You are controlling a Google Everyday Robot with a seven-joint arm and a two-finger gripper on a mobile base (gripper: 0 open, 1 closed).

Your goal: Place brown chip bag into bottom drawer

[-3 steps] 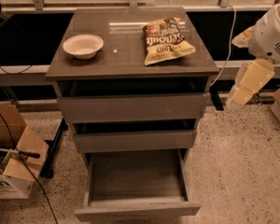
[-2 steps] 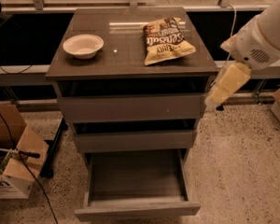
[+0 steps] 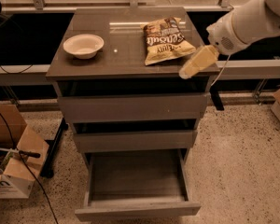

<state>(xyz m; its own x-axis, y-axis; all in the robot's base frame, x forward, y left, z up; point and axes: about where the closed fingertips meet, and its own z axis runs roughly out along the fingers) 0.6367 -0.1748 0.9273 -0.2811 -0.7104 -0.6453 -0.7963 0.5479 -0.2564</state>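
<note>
The gripper [image 3: 198, 62] is hovering at the right edge of the cabinet top [image 3: 107, 59]; it is open. The brown chip bag [image 3: 167, 40] is lying just up-left of it, probably light, crinkly and slippery, best pinched at its near edge

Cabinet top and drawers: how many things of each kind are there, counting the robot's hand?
Chip bags: 1, brown chip bag
Bowls: 1, white bowl
Drawers: 3, top drawer, middle drawer, bottom drawer open
Grippers: 1, gripper over cabinet top's corner
Total: 6
</note>
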